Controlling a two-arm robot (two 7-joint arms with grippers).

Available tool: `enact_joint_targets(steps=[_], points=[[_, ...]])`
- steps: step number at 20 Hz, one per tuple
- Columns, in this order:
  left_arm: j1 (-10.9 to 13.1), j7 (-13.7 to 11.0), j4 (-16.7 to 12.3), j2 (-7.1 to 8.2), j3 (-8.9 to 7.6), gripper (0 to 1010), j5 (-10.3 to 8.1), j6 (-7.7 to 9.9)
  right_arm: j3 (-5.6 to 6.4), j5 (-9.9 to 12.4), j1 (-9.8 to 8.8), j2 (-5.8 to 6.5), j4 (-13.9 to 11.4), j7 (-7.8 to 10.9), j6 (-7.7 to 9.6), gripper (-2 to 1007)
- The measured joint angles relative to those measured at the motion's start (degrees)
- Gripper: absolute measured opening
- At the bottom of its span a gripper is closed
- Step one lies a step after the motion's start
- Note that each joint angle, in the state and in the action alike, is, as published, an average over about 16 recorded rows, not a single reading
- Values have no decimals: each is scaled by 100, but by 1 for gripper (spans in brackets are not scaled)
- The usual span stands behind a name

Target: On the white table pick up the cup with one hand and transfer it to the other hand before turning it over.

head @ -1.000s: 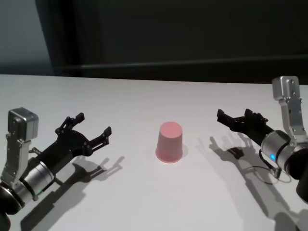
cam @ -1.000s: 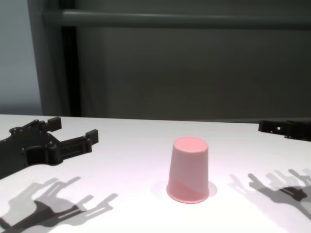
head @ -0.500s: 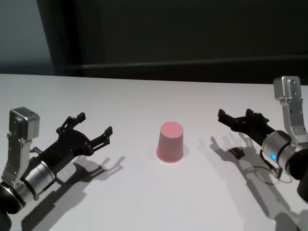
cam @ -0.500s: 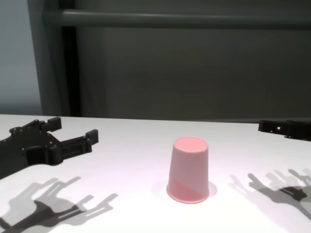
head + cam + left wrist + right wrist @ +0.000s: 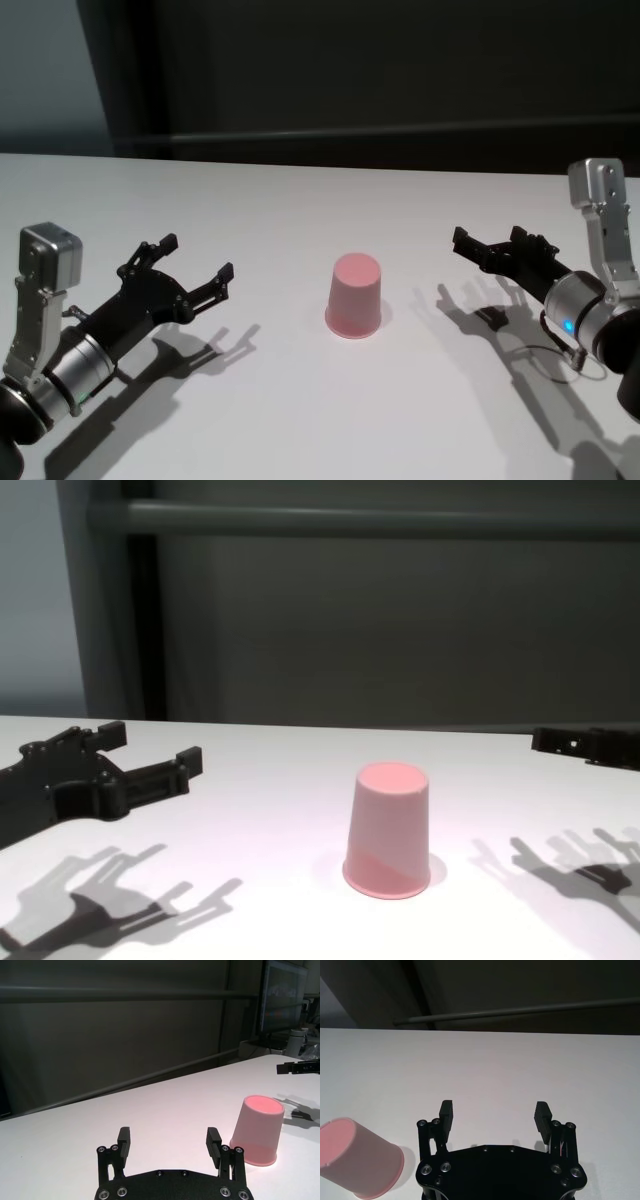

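L gripper [image 5: 190, 268]: fingers [image 5: 124, 1141] spread wide, nothing held, hovering over the white table [image 5: 300, 400] at approx 9 o'clock from the cup [image 5: 354, 296]. R gripper [image 5: 485, 243]: fingers [image 5: 541, 1115] also wide apart, empty, at approx 3 o'clock from cup. Bare tabletop w/ open room between each set of tips and cup; table's far edge well back at 12. Cup stands rim-down, base up, near table centre, between both grippers, touching neither, a bit nearer the R one.
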Motion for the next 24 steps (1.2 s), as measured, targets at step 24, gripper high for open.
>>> enact_joint_targets(steps=[24], points=[[0, 0, 0, 0, 0, 1001, 0, 0, 0, 0, 0, 0, 0, 0, 0, 1000]])
